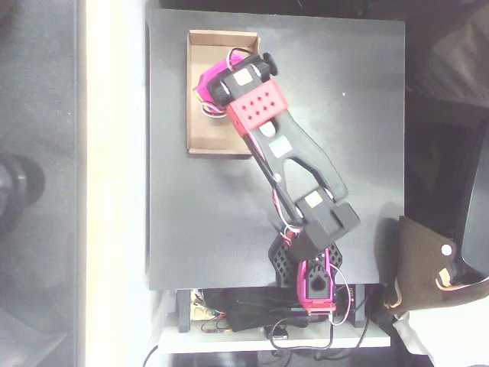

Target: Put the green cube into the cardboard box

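The cardboard box (200,130) lies at the back left of the black table, a shallow tan tray with its long side running front to back. The black and magenta arm reaches across from the front edge, and its wrist hangs over the middle of the box. The gripper (205,89) pokes out from under the wrist as a bit of magenta, above the box's left half. The wrist hides its fingers, so whether it holds anything does not show. The green cube is hidden or out of view.
The arm's base (313,279) is clamped at the table's front edge, with cables below it. The black table top (351,115) stretches to the right of the box. A pale floor strip runs along the table's left side.
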{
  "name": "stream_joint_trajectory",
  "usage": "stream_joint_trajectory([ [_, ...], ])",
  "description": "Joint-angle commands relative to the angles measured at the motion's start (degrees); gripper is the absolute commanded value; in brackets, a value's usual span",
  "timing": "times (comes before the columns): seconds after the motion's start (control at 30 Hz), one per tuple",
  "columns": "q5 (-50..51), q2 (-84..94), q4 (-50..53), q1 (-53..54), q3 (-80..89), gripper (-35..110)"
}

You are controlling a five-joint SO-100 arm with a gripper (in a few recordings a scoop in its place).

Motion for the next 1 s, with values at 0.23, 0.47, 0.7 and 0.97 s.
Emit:
stream_joint_trajectory([
  [0.23,0.6,21.7,0.1,-0.4,-2.0,34],
  [0.47,0.6,33.2,0.1,1.8,-2.0,34],
  [0.7,0.6,41.6,0.0,6.6,-2.0,34],
  [0.97,0.6,47.0,0.0,17.4,-2.0,34],
])
